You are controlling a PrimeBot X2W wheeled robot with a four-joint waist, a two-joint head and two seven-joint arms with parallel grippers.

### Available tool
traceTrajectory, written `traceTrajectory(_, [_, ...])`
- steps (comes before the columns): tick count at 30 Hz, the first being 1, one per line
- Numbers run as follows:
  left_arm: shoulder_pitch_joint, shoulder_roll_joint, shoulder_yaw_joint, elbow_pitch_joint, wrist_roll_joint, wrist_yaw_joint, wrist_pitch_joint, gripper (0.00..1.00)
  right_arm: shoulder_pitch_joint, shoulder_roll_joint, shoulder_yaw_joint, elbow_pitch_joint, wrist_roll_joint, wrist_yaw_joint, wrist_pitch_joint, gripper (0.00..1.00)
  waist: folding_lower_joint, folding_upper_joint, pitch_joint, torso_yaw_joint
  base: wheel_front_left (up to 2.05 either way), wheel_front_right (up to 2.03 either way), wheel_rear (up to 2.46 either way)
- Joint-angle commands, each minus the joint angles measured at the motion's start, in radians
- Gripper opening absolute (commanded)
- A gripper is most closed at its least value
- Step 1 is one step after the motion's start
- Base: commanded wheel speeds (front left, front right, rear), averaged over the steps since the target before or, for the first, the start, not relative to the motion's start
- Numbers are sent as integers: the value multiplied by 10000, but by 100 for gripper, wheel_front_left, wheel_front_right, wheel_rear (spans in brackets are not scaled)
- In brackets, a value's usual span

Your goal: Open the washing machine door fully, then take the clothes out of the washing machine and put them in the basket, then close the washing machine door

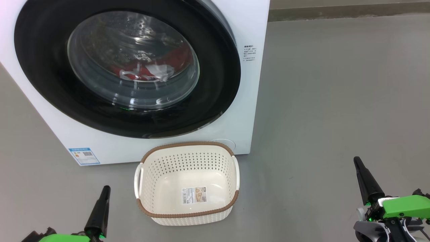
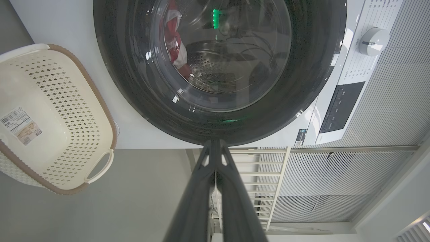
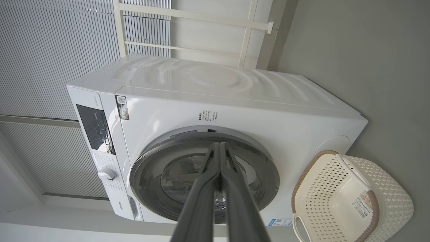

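The white washing machine (image 1: 248, 27) fills the upper left of the head view, and its black-rimmed washing machine door (image 1: 43, 67) stands slightly ajar. Red and white clothes (image 1: 147, 69) lie in the drum behind the glass. The cream basket (image 1: 188, 215) with a brown rim stands empty on the floor just in front of the machine. My left gripper (image 1: 104, 190) is shut at the lower left, left of the basket. My right gripper (image 1: 356, 161) is shut at the lower right, well clear of the machine. Both wrist views look along closed fingers (image 2: 215, 148) (image 3: 220, 148) at the door (image 2: 127, 84) (image 3: 147, 168).
Grey floor (image 1: 336, 101) spreads to the right of the machine and around the basket. A control panel and white dial (image 2: 373, 40) sit on the machine's front. A white railing (image 3: 188, 15) and ribbed wall stand behind the machine.
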Motion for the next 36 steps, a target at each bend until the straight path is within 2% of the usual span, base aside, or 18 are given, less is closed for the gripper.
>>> traceTrajectory(1, [-417,109,349,-257,124,-71,84,0,-427,-112,188,-289,-17,6,63,0,0,0,0,0,0,0,0])
traceTrajectory(11, [-417,108,348,-257,123,-71,83,0,-427,-112,189,-289,-17,6,62,0,0,0,0,0,0,0,0])
traceTrajectory(12, [-1,0,1,-1,0,0,-1,100,-1,0,0,-1,-1,0,0,100,0,0,0,0,0,0,0])
traceTrajectory(18, [208,-105,-85,372,7,8,-67,100,226,163,59,412,-32,0,-54,100,1,0,6,-1,0,0,0])
traceTrajectory(23, [151,-97,-150,289,30,5,-215,100,172,142,91,375,-107,0,-167,100,22,0,-20,0,0,0,0])
traceTrajectory(27, [116,-90,-201,220,77,2,-334,100,135,113,131,345,-177,1,-269,100,2,0,-4,1,0,0,0])
traceTrajectory(36, [28,-64,-304,62,456,-3,-570,100,45,-25,303,314,-507,1,-539,100,0,0,-2,4,0,0,0])
